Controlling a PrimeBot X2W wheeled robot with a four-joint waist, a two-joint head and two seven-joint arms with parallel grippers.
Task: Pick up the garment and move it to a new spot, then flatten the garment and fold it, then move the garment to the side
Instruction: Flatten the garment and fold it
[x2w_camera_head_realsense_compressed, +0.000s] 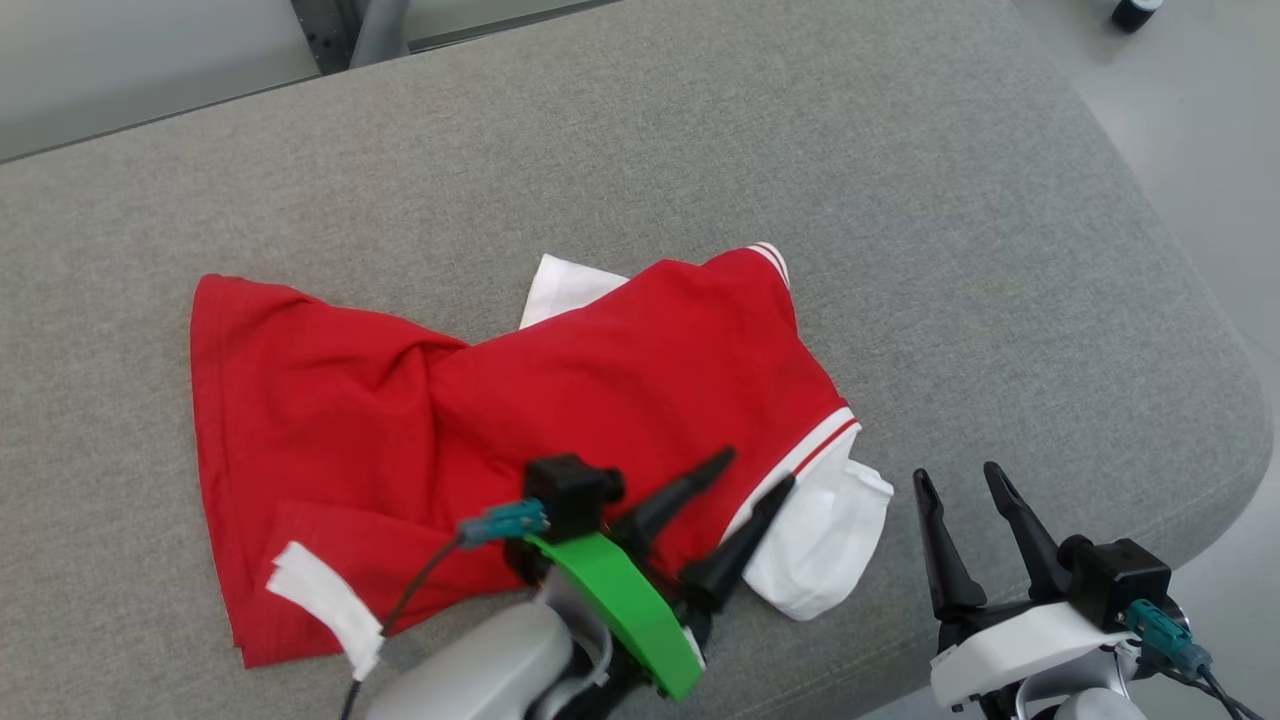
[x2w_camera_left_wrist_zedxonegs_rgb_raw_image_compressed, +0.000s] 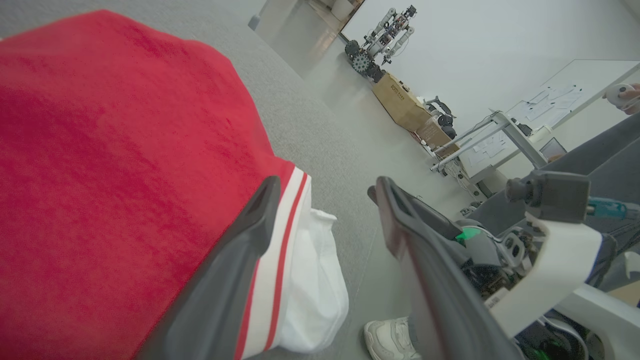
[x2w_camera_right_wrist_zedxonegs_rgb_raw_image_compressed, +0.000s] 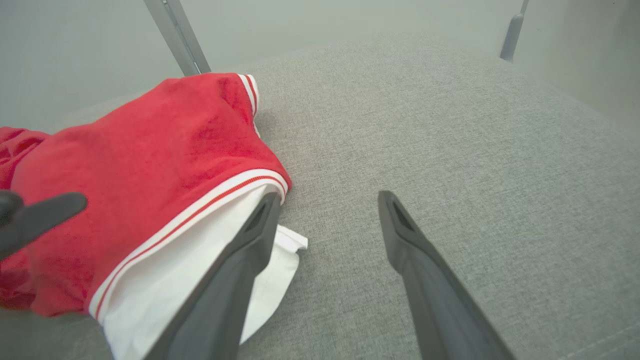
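Left pincer (x2w_camera_head_realsense_compressed: 755, 472) is over the grey fabric cushion (x2w_camera_head_realsense_compressed: 900, 200). Fingers apart, nothing between them; tips over the striped hem (x2w_camera_head_realsense_compressed: 820, 440) of the red shirt (x2w_camera_head_realsense_compressed: 600, 370). Contact with the cloth: cannot tell.

Red shirt lies rumpled and partly doubled over, left of centre on the cushion. White fabric (x2w_camera_head_realsense_compressed: 830, 550) pokes out at its near right corner and again at its far edge. White label strip (x2w_camera_head_realsense_compressed: 320, 590) on the left arm's cable.

Right pincer (x2w_camera_head_realsense_compressed: 957, 475) just beside the shirt's right end, fingers apart, empty.
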